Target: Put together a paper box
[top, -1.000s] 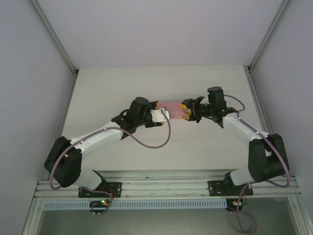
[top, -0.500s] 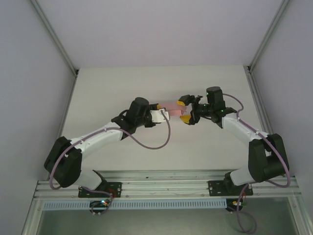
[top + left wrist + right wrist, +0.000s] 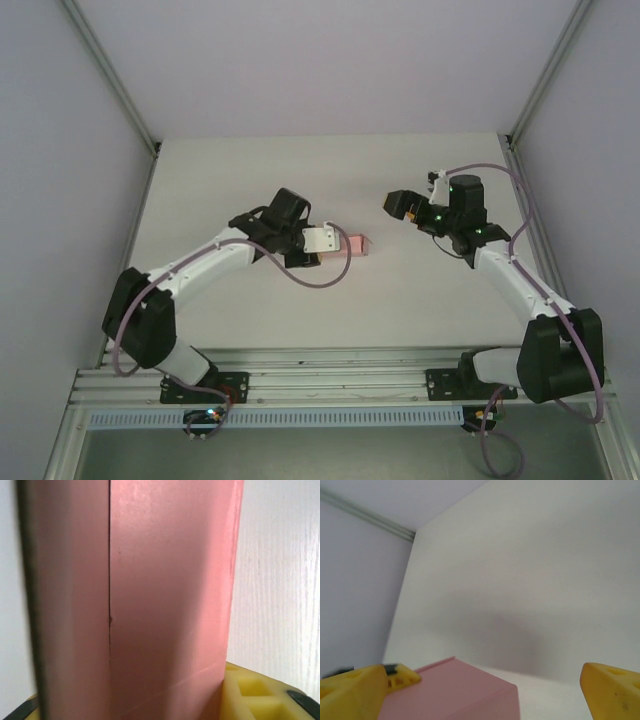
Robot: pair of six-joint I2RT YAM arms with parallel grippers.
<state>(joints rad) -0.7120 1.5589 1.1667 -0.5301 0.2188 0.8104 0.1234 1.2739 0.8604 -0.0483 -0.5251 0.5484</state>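
Observation:
The paper box point(image 3: 358, 244) is a small, still partly open pale pink box, and its end sticks out of my left gripper point(image 3: 340, 242) near the table's middle. In the left wrist view the paper box point(image 3: 165, 590) stands close up with a seam down its face. My left gripper point(image 3: 135, 705) is shut on it, with a yellow pad point(image 3: 255, 695) pressed against its right side. My right gripper point(image 3: 398, 204) hangs open up and to the right of the box, clear of it. The right wrist view has that gripper point(image 3: 482, 692) with fingers point(image 3: 350, 690) spread wide, and the paper box point(image 3: 465, 687) lying ahead.
The white table point(image 3: 300, 170) is bounded by grey walls and metal corner posts point(image 3: 110, 80). A purple cable point(image 3: 320, 285) loops down from the left wrist. The mounting rail point(image 3: 330, 385) runs along the near edge.
My right gripper has let go of the box's right end, opened and pulled back up and to the right. The left gripper has turned and keeps the box, which is now a little lower.

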